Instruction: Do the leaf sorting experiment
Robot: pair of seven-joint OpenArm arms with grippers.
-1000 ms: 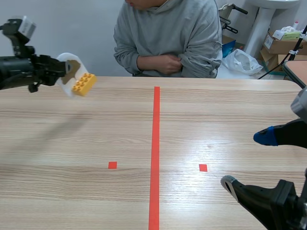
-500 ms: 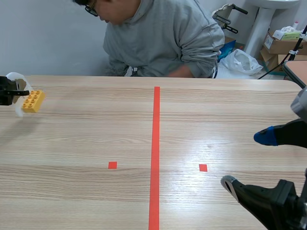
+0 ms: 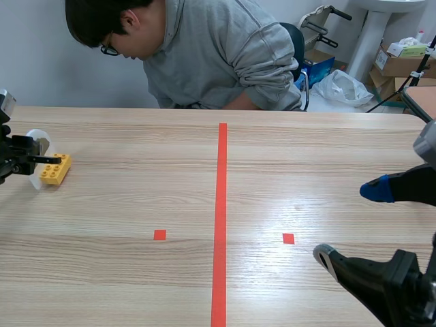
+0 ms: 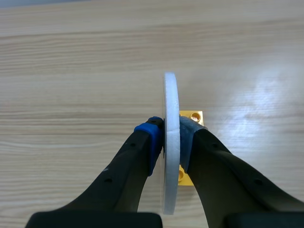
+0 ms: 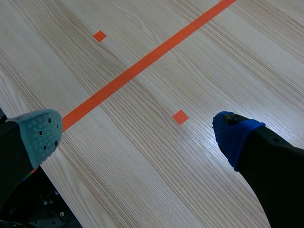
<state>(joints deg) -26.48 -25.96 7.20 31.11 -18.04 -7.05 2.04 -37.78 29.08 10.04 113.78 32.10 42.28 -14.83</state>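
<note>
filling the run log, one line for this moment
left fingers shut on white disc | yellow brick beside disc | right fingers open | person across table

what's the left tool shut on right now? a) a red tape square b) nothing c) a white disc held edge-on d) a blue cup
c: in the left wrist view the left tool clamps the white disc between its pads, with the yellow brick right beside it.

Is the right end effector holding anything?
No, the right end effector is open, with only bare table showing in its gap.
</note>
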